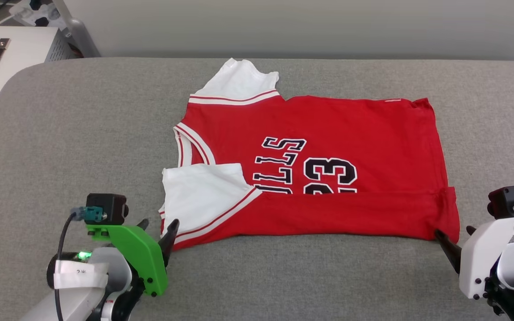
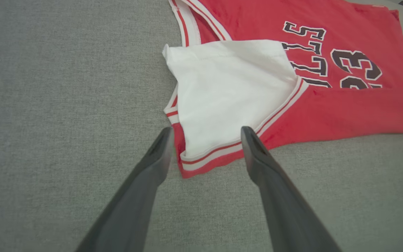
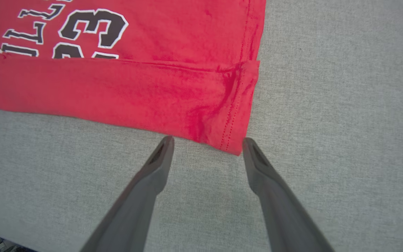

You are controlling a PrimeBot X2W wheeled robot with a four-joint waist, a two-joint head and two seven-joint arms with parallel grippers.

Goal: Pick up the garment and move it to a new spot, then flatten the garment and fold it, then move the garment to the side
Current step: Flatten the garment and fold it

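Head camera: mounted high, facing forward and down. It takes in the whole garment (image 1: 319,147) and the grey counter (image 1: 83,133) from mid-distance.

Left wrist camera: low and close, sighting along the left pincer (image 2: 205,133) onto the white sleeve (image 2: 229,91).

Right wrist camera: likewise close, sighting along the right pincer (image 3: 206,140) onto the red hem corner (image 3: 229,129).

All three views share the "23" print (image 1: 330,176).

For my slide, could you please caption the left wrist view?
Open left gripper at the white sleeve of a jersey.
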